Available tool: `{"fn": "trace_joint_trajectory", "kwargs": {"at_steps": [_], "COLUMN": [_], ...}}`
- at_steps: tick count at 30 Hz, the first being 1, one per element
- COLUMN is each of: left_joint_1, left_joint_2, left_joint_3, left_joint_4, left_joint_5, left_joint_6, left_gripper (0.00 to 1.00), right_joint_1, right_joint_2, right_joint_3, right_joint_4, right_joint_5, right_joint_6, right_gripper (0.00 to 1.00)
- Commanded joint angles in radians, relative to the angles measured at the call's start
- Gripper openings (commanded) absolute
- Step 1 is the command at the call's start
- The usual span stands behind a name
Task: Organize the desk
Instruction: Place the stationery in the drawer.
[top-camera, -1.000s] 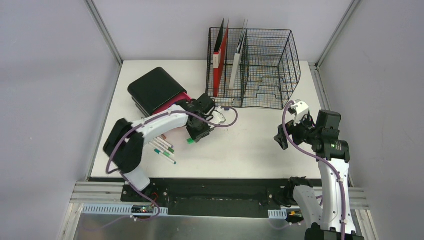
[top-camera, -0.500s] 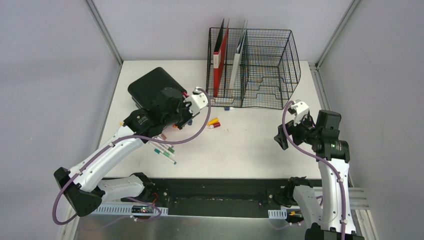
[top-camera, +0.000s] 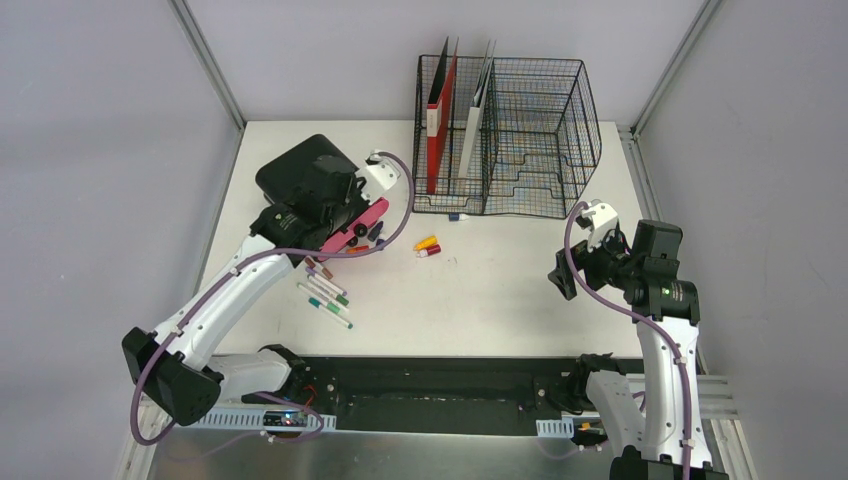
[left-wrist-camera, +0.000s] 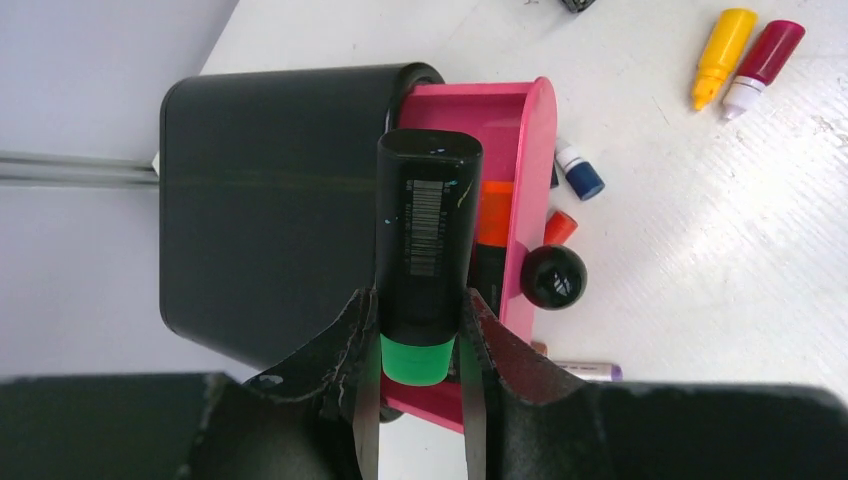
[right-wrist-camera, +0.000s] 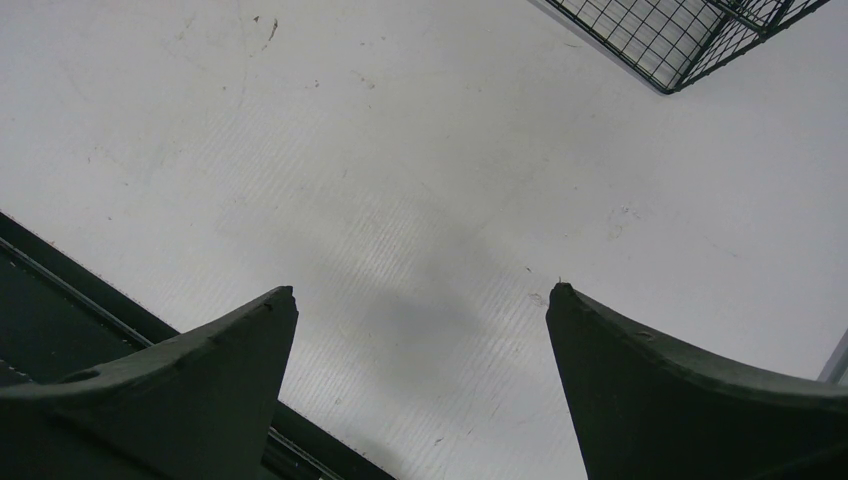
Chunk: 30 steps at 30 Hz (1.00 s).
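The white desk (top-camera: 500, 290) holds a black box (top-camera: 305, 170) at the back left with a pink tray (top-camera: 358, 225) beside it. My left gripper (top-camera: 340, 215) is over that tray. It is shut on a black marker with a green end (left-wrist-camera: 428, 230), shown between the fingers (left-wrist-camera: 418, 330) in the left wrist view. The marker hangs over the pink tray (left-wrist-camera: 530, 130), which holds an orange marker (left-wrist-camera: 492, 210). My right gripper (top-camera: 570, 270) is open and empty above bare desk (right-wrist-camera: 400, 150) at the right.
A black wire rack (top-camera: 520, 140) with a red folder (top-camera: 440, 120) stands at the back. Yellow and red markers (top-camera: 427, 246) lie mid-desk. Several pens (top-camera: 325, 295) lie near the front left. A black ball (left-wrist-camera: 553, 277) and a blue-capped marker (left-wrist-camera: 580, 172) lie by the tray.
My left arm has swung left from the middle of the desk to above the pink tray, carrying the green-ended marker. The right arm has not moved.
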Motion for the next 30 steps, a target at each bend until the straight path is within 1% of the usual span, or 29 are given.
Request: {"fn": "trace_joint_trajectory", "kwargs": {"at_steps": [1,9,13,19,22,25,30], "left_joint_1": [0.011,0.034,0.04,0.047,0.049,0.05,0.049], "left_joint_2": [0.011,0.039,0.045,0.046,0.048,0.047,0.024], "left_joint_3": [0.011,-0.021,-0.037,-0.072,-0.084,-0.082,-0.07], "left_joint_4": [0.086,0.131,0.142,0.162,0.174,0.175,0.163], "left_joint_5": [-0.051,-0.083,-0.091,-0.113,-0.133,-0.144,-0.139], "left_joint_6": [0.038,0.031,0.022,0.012,0.003,-0.013,-0.045], "left_gripper": [0.0,0.0,0.04,0.17,0.28,0.49,0.71], "right_joint_1": [0.004,0.004,0.004,0.004,0.004,0.004,0.004], "right_joint_2": [-0.002,-0.005,-0.008,-0.01,-0.012,-0.012,-0.012], "right_joint_3": [-0.012,-0.011,-0.012,-0.012,-0.012,-0.011,-0.012], "right_joint_4": [0.018,0.017,0.016,0.015,0.016,0.015,0.015], "right_joint_5": [-0.013,-0.017,-0.018,-0.02,-0.02,-0.021,-0.021], "right_joint_6": [-0.016,-0.019,-0.021,-0.023,-0.024,-0.024,-0.024], "right_gripper": [0.99,0.99,0.99,0.99,0.99,0.99,0.99]}}
